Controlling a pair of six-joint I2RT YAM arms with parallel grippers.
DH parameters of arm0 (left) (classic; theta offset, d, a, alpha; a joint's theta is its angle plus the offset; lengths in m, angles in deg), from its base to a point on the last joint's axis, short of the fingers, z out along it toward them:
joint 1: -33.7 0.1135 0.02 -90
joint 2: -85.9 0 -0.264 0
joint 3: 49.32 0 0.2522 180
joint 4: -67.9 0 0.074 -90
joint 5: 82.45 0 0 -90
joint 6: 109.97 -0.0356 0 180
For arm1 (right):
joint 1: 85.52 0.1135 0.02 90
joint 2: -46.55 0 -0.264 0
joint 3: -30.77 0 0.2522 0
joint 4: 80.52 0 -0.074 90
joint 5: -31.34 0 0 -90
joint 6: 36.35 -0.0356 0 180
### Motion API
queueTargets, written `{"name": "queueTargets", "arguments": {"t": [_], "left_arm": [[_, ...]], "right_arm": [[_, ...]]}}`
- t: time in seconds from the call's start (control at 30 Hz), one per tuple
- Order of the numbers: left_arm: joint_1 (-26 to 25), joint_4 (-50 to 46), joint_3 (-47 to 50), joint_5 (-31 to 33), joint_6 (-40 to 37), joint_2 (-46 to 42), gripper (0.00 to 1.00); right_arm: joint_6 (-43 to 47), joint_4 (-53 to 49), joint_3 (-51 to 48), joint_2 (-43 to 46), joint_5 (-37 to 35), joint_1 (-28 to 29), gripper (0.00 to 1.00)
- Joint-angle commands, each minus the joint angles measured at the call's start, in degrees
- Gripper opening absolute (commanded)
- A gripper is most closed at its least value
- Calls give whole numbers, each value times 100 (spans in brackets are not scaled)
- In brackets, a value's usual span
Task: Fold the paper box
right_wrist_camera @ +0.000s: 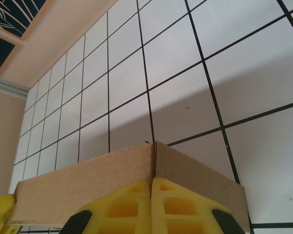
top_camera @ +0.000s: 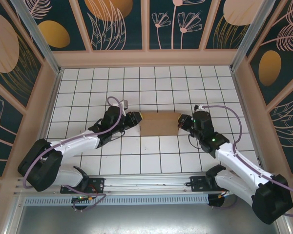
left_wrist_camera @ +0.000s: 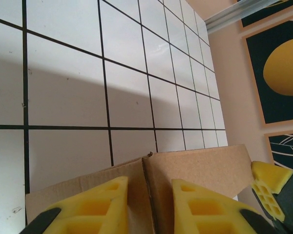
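Note:
The paper box stands upright in the middle of the tiled floor, with a gripper at each short end. My left gripper is at its left end. In the left wrist view its yellow fingers stand a little apart on either side of a corner seam of the box, and I cannot make out a grip. My right gripper is at the right end. In the right wrist view it is shut, fingertips meeting just below the box's corner seam.
White floor tiles with black lines stretch around the box. Wooden walls with dark patterned panels and metal posts fence the floor. The arm bases sit at the near edge.

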Motion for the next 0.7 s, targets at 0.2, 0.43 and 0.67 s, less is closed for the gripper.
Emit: {"name": "queueTargets", "arguments": {"t": [0.2,0.43,0.67], "left_arm": [[15,-990,341,-104,-210,308,18],[3,-982,357,-112,-239,320,28],[3,-905,454,-138,-207,348,23]], "right_arm": [[159,-101,251,-23,235,-59,37],[-190,60,328,-380,266,-112,55],[-472,225,-397,-134,278,-108,33]]}}
